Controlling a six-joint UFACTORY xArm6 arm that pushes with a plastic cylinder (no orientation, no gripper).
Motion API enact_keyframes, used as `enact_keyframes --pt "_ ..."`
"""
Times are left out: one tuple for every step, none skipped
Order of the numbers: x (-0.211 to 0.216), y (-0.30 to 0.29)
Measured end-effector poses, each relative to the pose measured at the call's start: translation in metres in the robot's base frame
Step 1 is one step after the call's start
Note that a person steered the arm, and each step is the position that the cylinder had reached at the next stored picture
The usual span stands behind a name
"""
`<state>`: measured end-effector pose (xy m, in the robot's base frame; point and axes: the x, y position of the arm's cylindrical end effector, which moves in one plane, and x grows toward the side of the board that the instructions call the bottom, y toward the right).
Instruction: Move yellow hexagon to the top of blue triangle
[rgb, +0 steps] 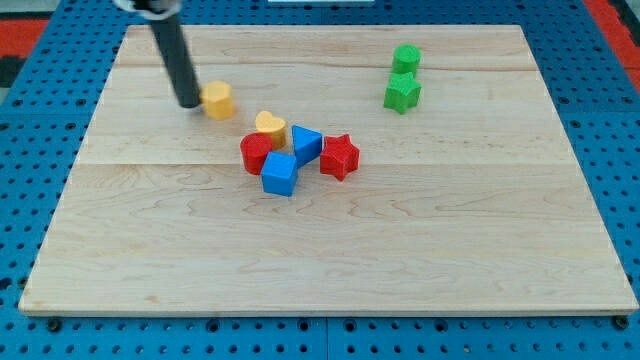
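Note:
The yellow hexagon (218, 100) lies on the wooden board (330, 250), in its upper left part. My tip (188, 103) stands just left of the hexagon, touching it or nearly so. The blue triangle (305, 144) sits in a cluster near the board's middle, to the lower right of the hexagon. A yellow heart (270, 128) lies between the hexagon and the triangle, against the triangle's upper left.
A red block (255, 153) and a blue cube (280, 174) sit left of and below the triangle. A red star (339, 156) lies at its right. Two green blocks (406, 59) (402, 93) stand at the upper right.

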<state>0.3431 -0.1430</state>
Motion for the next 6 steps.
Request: enact_keyframes --pt "-0.004 0.065" --pt "-0.043 0.044" --pt "-0.028 0.115" --pt "-0.023 0.127" --pt "-0.019 0.133" --pt "-0.053 0.128"
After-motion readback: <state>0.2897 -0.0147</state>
